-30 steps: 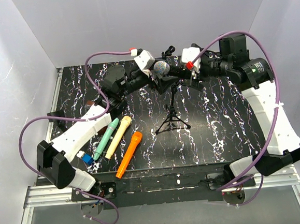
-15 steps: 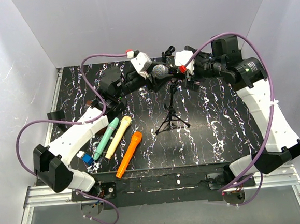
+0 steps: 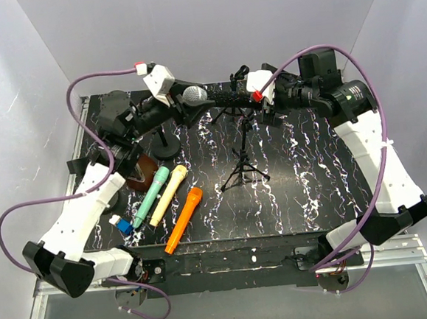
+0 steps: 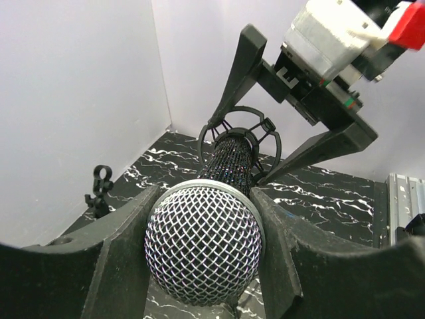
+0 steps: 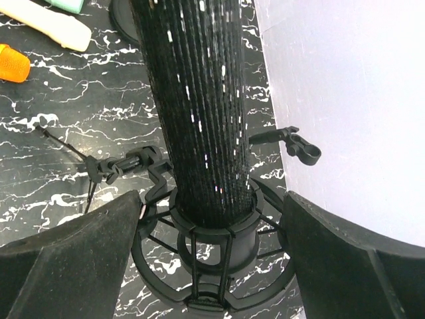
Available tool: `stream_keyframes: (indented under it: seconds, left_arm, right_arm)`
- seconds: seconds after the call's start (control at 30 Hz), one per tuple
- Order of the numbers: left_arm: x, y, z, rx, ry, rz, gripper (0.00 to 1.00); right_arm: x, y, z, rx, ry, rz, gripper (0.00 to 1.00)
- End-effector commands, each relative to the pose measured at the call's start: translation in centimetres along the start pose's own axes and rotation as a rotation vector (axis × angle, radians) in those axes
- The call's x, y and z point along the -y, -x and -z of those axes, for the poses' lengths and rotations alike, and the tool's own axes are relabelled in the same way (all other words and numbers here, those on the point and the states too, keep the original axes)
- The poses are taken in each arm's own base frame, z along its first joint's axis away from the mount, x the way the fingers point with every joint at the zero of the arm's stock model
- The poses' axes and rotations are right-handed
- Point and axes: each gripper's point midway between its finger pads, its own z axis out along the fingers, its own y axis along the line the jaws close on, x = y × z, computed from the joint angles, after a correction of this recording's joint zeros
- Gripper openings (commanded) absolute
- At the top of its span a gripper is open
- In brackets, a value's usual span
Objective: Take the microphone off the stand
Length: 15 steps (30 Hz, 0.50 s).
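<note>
Snugly, microphone [image 4: 202, 249] head, between left gripper [image 4: 202, 222] jaws

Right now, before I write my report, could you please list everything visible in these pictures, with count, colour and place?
microphone: one, silver head, black body, held level over the far side, body inside the ring mount
ring mount: one, black, on top of a tripod stand
tripod stands: two, black, table centre and behind it
pen-like sticks: three, green, yellow, orange, near left
round-foot stands: two, black, left
brown thing: one, beyond the green stick
blue-white piece: one, by the green stick
small clip: one, black, near the back wall
table: one, black, white veins
left gripper: shut on the microphone head
right gripper: fingers either side of the ring mount, grip unclear
</note>
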Motion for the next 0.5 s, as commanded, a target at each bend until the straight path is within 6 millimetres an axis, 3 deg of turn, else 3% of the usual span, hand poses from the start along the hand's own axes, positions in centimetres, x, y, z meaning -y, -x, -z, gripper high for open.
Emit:
stream_keyframes:
  seconds: [0.0,0.3,0.4,0.47]
  left_arm:
    - [-0.8,6.9,3.0,0.085,0.090,-0.139,0.00]
    - [0.0,10.0,4.4,0.026,0.087,-0.234,0.00]
    - [-0.3,8.5,5.1,-0.067,0.097,-0.258,0.00]
    - [-0.4,6.6,6.3,-0.179,0.098,-0.310,0.00]
  right_arm:
    - [-1.4,-2.0,-0.1,-0.087,0.055,-0.091,0.93]
    - [-1.5,4.1,1.2,0.115,0.085,-0.067,0.96]
    - [-1.6,6.3,1.8,0.179,0.083,-0.049,0.97]
    - [-1.5,7.6,2.3,0.220,0.069,-0.032,0.98]
